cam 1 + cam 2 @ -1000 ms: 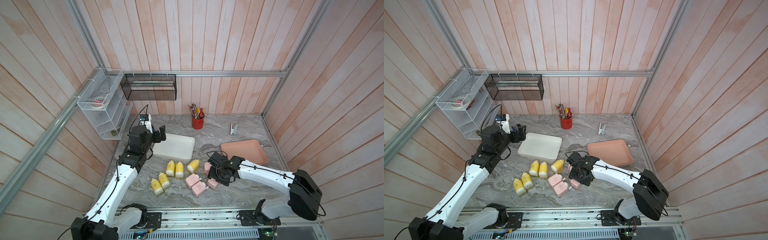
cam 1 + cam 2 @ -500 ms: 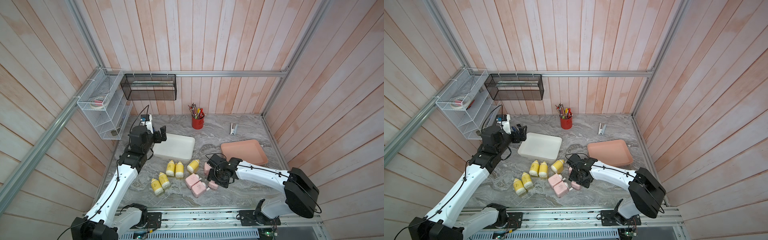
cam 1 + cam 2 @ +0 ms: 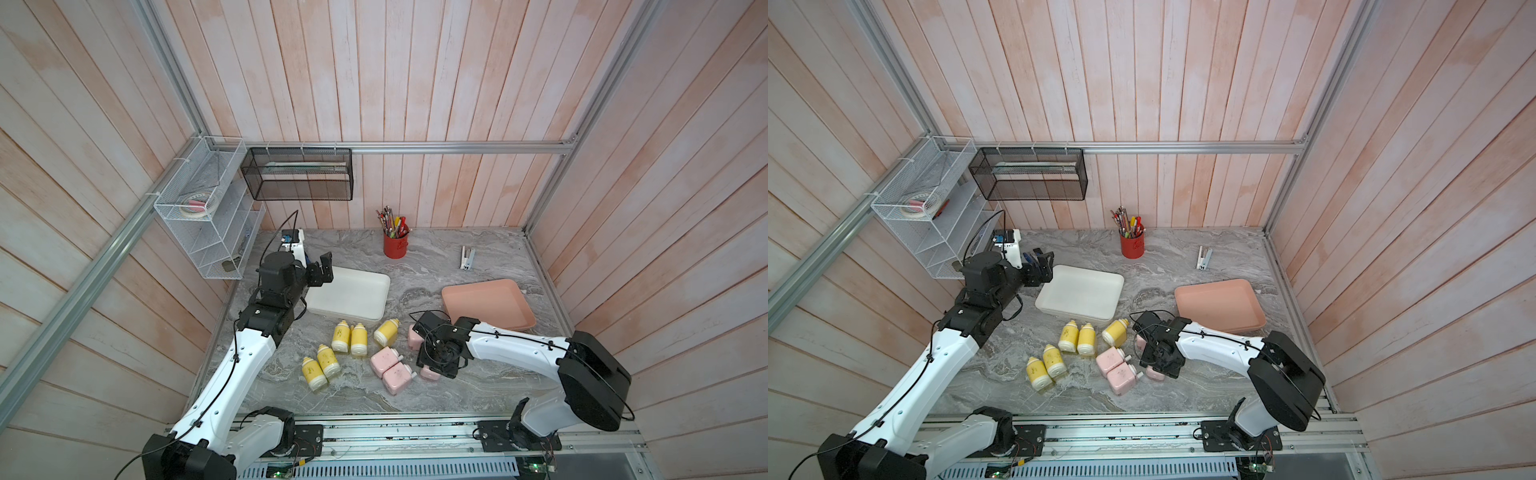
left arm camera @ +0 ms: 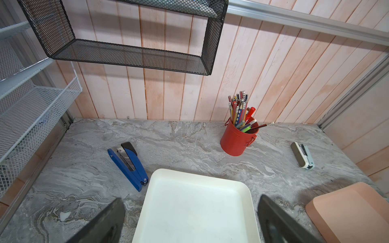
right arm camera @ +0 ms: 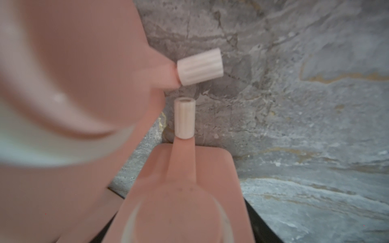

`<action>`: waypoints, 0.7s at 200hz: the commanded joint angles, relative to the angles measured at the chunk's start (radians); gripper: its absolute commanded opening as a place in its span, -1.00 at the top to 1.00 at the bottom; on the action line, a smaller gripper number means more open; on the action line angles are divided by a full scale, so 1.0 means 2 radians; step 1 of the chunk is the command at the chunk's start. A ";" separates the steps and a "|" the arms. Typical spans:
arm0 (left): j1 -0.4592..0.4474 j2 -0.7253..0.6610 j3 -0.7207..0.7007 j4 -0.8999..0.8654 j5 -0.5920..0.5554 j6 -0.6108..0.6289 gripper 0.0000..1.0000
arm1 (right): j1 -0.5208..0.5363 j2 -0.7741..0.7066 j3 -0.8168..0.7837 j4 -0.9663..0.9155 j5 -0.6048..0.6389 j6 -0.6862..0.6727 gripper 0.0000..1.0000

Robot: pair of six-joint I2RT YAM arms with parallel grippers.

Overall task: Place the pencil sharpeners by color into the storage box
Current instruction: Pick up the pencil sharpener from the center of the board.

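Marble tabletop, left to right: the left gripper hangs spread over the white tray. The yellow sharpeners and pink sharpeners lie loose. The right gripper crowds one of them, grip unclear. Picking, seemingly; next, pinch and lift toward the pink tray. Only the right wrist view shows the ribbed cranks.

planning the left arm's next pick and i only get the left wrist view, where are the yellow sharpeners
observer: All five yellow sharpeners lie on the table, just nearer the robot than the white tray; none is in it.
operator: is the right arm in the way
observer: The right gripper is down among the pink sharpeners, beside the yellow group, not over it.
operator: has it got one
observer: It sits right over one pink sharpener, but whether it grips it does not show.
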 commanded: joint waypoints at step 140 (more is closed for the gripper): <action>-0.003 -0.011 -0.005 0.005 -0.004 0.007 -0.99 | 0.003 -0.056 0.005 -0.101 0.046 -0.051 0.44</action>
